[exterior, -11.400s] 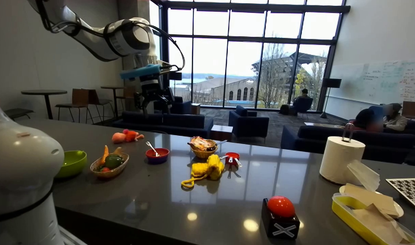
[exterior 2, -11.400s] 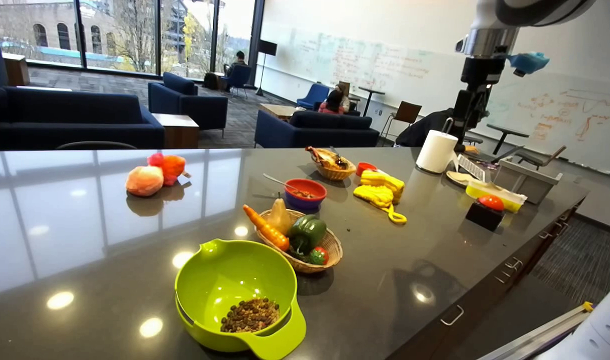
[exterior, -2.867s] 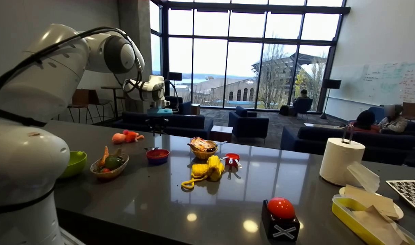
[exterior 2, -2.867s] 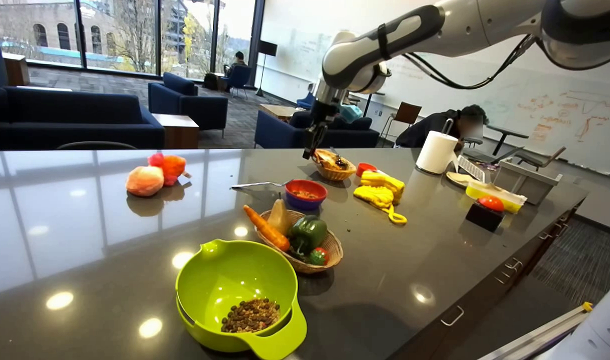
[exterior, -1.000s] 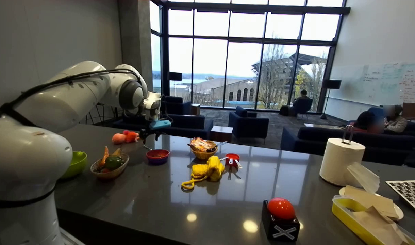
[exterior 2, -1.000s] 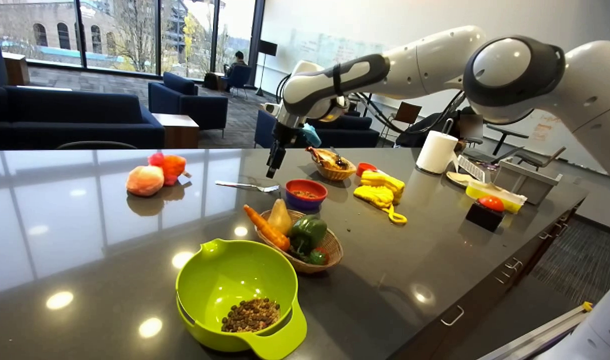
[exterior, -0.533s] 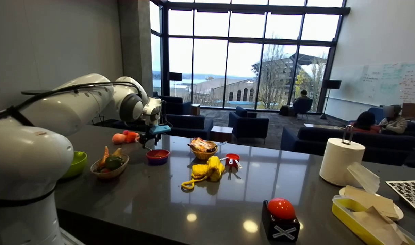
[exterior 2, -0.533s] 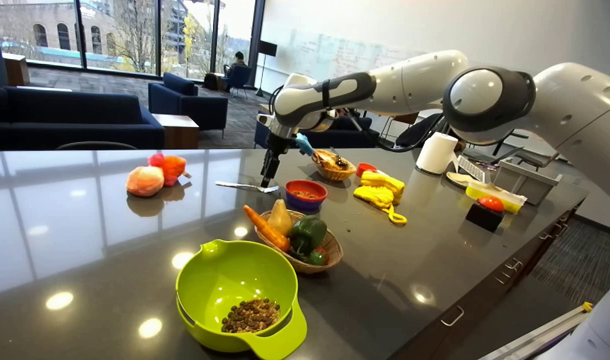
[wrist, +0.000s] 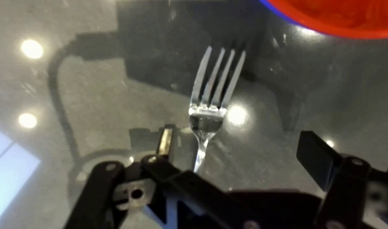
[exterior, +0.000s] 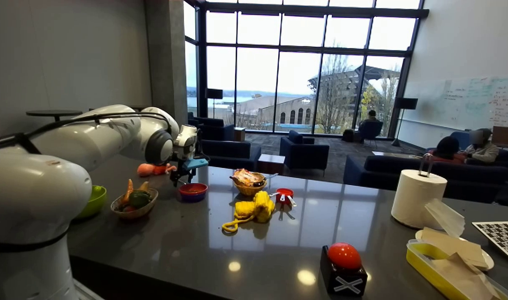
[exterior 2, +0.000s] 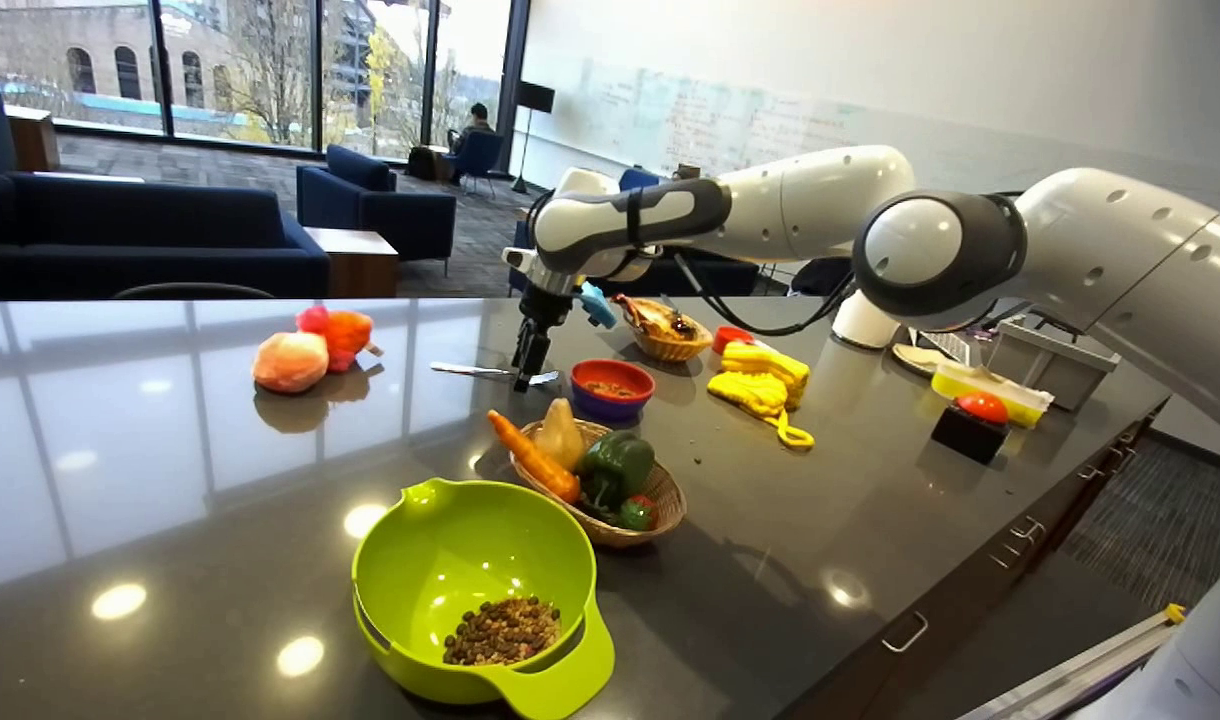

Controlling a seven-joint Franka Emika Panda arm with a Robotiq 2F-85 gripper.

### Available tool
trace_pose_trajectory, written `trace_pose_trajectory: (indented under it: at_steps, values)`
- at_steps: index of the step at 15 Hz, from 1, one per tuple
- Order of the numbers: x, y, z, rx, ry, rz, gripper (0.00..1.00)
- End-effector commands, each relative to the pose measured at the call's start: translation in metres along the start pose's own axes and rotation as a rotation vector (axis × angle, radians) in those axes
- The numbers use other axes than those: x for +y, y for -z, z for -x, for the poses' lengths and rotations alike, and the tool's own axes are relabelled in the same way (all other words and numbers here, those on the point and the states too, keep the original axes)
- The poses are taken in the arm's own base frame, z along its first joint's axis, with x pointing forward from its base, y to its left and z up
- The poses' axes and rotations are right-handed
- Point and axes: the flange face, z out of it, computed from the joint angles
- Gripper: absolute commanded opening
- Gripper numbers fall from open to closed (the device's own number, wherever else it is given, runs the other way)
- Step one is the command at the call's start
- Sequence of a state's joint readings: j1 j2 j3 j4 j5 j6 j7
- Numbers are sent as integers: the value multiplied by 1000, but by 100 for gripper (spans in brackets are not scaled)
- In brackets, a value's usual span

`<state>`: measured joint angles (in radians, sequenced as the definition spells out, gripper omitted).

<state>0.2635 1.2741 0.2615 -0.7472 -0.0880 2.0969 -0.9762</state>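
Countertop (exterior: 195,250) shines grey beneath the fork (wrist: 207,122); sofas (exterior 2: 140,225) and tall windows (exterior: 300,66) beyond.

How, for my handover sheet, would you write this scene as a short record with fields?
Grip: gripper open, holding nothing
Under it: fork, lying on the counter
Prongs: toward the red and purple bowl, not touching it
Nearby: vegetable basket, with a green bowl beside it
Unclear: whether the gripper touches the fork
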Motion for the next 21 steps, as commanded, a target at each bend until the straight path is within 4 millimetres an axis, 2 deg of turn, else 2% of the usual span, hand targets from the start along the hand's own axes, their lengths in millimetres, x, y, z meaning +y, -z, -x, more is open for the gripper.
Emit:
trace_pose_trajectory:
  at_steps: [1,2,4,11,12,13,17,21]
  values:
    - [4,-4,1,-10,15,-4,89]
    - [5,-5,2,-14,16,-6,74]
    - [6,-5,2,-17,18,-4,61]
    - [12,4,7,-28,8,5,6]
    - [11,4,7,-29,7,4,3]
    - [11,5,7,-31,3,-3,7]
    - [10,9,4,-39,-2,-2,7]
    - [11,22,1,-49,-9,10,7]
